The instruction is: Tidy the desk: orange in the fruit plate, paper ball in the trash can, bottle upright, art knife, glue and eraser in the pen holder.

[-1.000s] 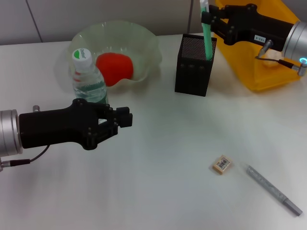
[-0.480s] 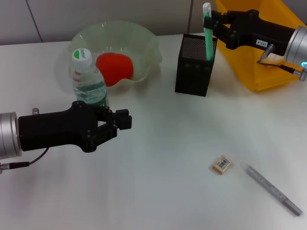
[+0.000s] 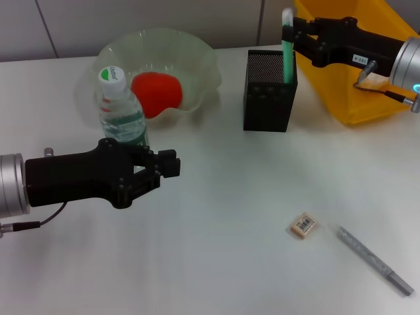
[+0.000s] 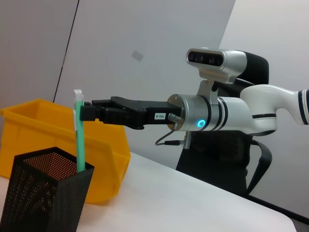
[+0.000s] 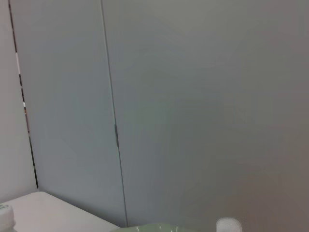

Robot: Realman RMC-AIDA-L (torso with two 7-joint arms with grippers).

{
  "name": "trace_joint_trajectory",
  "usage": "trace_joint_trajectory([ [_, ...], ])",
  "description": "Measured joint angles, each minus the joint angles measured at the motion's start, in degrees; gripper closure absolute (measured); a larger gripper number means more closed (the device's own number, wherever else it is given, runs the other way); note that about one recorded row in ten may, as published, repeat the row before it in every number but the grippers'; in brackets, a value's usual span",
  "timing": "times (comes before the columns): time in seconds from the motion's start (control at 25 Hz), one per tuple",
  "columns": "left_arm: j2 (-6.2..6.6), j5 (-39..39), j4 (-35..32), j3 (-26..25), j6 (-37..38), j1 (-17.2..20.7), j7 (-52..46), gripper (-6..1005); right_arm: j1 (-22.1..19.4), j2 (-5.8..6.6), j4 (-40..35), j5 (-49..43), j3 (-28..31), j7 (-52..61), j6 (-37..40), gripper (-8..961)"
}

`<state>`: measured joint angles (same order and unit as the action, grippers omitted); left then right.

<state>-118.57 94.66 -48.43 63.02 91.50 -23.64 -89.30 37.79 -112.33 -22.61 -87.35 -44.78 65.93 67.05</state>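
Observation:
My right gripper is shut on a green glue stick with a white cap, which stands nearly upright with its lower end inside the black mesh pen holder. The left wrist view shows the same grip, glue stick and holder. The orange lies in the clear fruit plate. The bottle stands upright. My left gripper is parked just in front of it. The eraser and the grey art knife lie on the table at front right. No paper ball shows.
A yellow bin stands at the back right, under my right arm, close beside the pen holder. The right wrist view shows mostly a grey wall, with the glue stick's white cap at its bottom edge.
My right gripper has shifted slightly right with the glue stick, which now stands more upright. The pen holder has shifted a little and stands squarer. The left arm has not moved.

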Motion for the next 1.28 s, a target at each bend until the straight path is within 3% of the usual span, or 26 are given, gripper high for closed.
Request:
trace_joint_trajectory([
  [0.44,0.00,0.00,0.00,0.00,0.03,-0.23,0.00,860,0.19,0.22,-0.83,-1.46,-0.05,2.60,-0.52,660],
  [0.72,0.00,0.00,0.00,-0.08,0.64,-0.02,0.00,860,-0.79,-0.34,-7.20,-1.83,-3.84,7.83,-0.04,620],
  [0.96,0.01,0.00,0.00,-0.21,0.92,0.08,-0.05,860,-4.08,-2.24,-19.70,-5.50,-7.50,18.77,1.85,619],
  [1.0,0.05,0.01,0.00,-0.15,0.93,0.08,-0.08,860,-6.11,-3.40,-25.07,-8.17,-7.92,23.36,3.25,619],
  [1.04,0.05,0.01,0.00,-0.15,0.93,0.08,-0.08,860,-6.11,-3.40,-25.07,-8.17,-7.92,23.36,3.25,619],
  [1.08,0.08,0.00,0.00,-0.09,0.94,0.08,-0.11,860,-8.29,-4.67,-30.35,-11.35,-8.04,27.83,4.74,619],
  [1.28,0.19,0.01,0.00,-0.01,0.96,-0.24,-0.45,860,-11.62,-6.04,-39.89,-18.60,-8.01,38.09,9.30,620],
])
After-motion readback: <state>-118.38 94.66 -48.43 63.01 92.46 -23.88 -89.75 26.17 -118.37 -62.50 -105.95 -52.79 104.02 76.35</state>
